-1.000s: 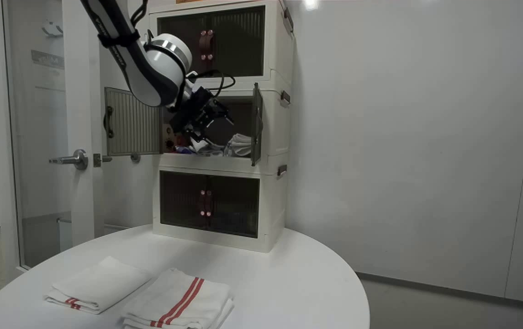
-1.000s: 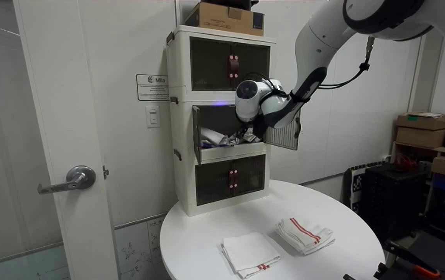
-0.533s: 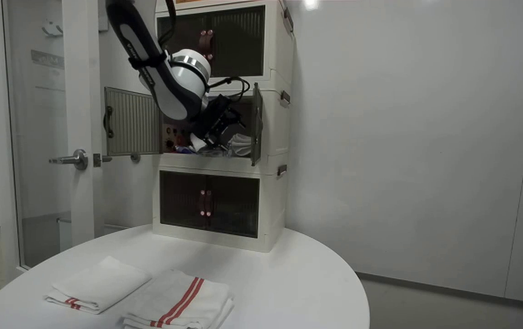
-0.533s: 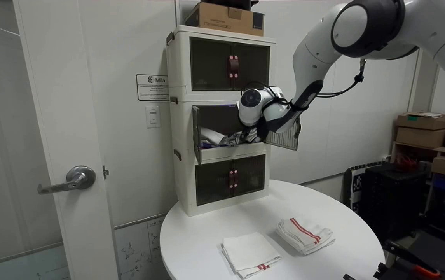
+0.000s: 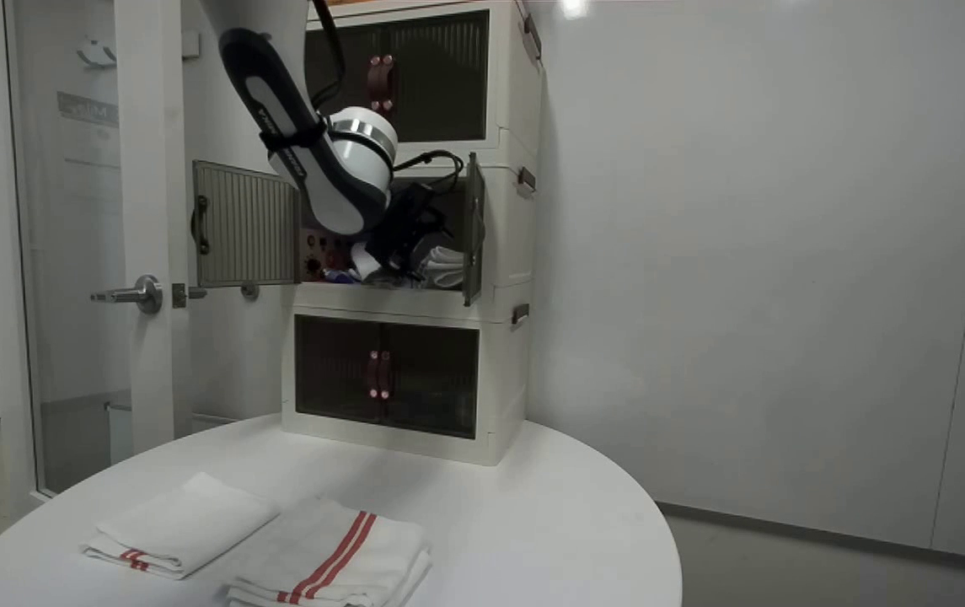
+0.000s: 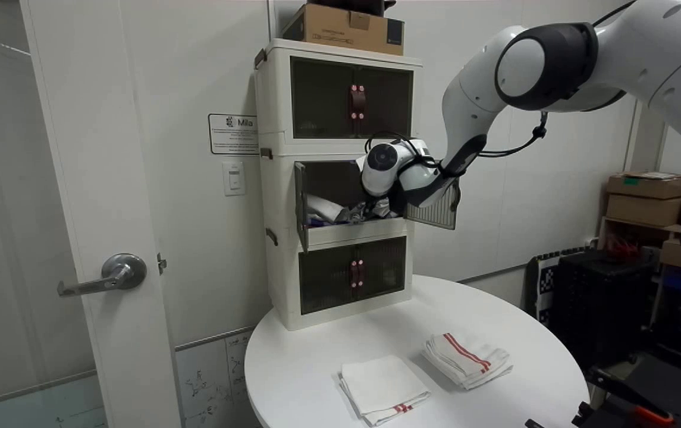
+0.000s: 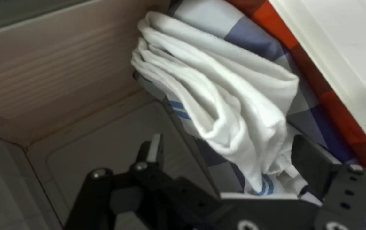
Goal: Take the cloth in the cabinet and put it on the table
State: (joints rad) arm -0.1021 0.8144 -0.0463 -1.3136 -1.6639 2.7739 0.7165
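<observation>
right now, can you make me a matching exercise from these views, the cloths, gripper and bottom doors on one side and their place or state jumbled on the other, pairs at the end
Things
1) blue-striped white cloth
2) red-striped cloths
3) gripper
4) bottom doors

Places and states
A) lying on the table
B) shut
C) lying in the cabinet
D) open

Pairs: 1-C, 2-A, 3-D, 4-B
</observation>
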